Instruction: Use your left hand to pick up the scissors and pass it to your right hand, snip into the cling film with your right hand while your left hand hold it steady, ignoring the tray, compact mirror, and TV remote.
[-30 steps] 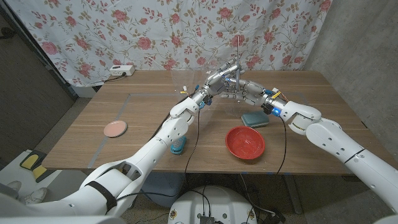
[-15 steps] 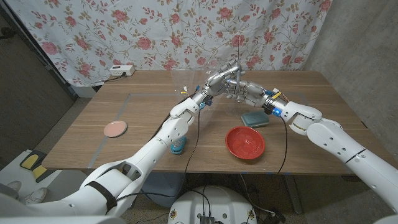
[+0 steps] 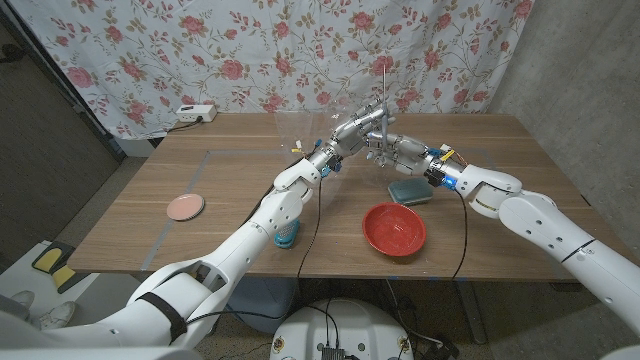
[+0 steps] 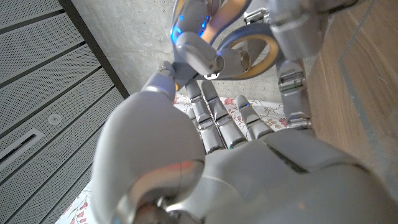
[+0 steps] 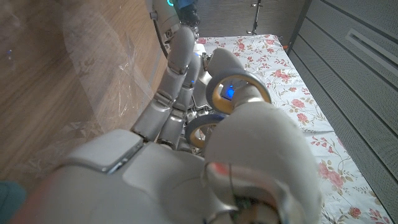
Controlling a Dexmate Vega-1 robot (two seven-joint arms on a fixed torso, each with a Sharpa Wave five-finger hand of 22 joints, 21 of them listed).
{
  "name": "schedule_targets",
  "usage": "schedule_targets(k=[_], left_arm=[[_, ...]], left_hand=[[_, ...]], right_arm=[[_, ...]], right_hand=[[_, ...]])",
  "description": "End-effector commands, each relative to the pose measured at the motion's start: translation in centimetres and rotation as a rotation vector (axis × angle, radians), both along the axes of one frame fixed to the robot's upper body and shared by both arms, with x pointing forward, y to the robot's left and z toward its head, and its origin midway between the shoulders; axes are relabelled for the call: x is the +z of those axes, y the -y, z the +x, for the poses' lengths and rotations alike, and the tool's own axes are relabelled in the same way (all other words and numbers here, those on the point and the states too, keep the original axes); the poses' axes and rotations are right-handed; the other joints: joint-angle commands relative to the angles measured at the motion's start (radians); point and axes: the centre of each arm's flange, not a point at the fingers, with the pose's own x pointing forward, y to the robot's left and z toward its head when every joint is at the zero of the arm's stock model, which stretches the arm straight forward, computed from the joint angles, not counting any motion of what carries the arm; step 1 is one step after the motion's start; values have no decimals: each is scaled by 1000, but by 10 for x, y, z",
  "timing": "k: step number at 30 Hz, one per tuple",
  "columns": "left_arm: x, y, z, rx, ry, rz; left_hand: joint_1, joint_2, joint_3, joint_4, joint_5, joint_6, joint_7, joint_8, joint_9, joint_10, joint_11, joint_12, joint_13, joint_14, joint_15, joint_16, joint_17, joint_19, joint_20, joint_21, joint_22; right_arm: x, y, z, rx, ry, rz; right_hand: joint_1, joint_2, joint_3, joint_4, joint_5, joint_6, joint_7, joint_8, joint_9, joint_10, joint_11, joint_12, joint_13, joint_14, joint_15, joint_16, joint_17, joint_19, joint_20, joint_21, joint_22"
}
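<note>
Here, above the far middle of one wooden table [image 3: 230, 190], the left hand [image 3: 352, 126] and the right hand [image 3: 393, 147] meet, fingers touching and interlaced around one pair of scissors [image 5: 231, 99]. In the right wrist view the right hand's [image 5: 186, 162] fingers pass through the scissors' loop handles, whose inner rims show yellow, so it has hold of them. In the left wrist view the left hand [image 4: 205, 149] also has its fingers curled against those loops [image 4: 239, 50]; whether it grips them or merely touches them I cannot tell.

One sheet of cling film [image 3: 305, 125] stands just beside the hands, towards the robot's left, clear and crinkled; the right wrist view shows it [image 5: 93, 81] against the table wood.

Outward from there: one teal compact mirror [image 3: 410, 190] lies under the right wrist, one red bowl [image 3: 394, 228] sits nearer the front edge, one small blue object [image 3: 286, 236] rests beneath the left forearm, one pink dish [image 3: 185, 207] lies well apart on the left side, and one white power strip [image 3: 196, 113] sits at the far left edge.
</note>
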Motion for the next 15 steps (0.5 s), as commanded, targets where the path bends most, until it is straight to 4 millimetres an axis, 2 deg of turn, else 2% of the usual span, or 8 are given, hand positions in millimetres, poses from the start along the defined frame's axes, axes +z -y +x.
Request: schedule_targets(k=[1,15], left_arm=[[-2,-4,3,11,-12,-13],[-4,-4,3,9,0,-2]], left_hand=[[6,12,5,4,7,-7,-8,-2,3,102,-103,-3,0,-31,-30,4,5,-2,4,5,0],[-3,-4,5,0,5,-30,-28,-9,2,106,-107,-9,-4,-51,-19,-23,-15,-5,2,6,0]], right_arm=[[7,-3,-15,23,-10,-17],[8,-4,-12,60,-20,-11]], right_hand=[[-8,15,10,3,-8,-8,13,7,102,782,-410,1006,1199,40,-115,140,107,44,-75,58,19],[6,29,30,-6,-16,-7,21,-2,80,765,-407,1050,1199,68,-114,182,110,44,-77,102,43]])
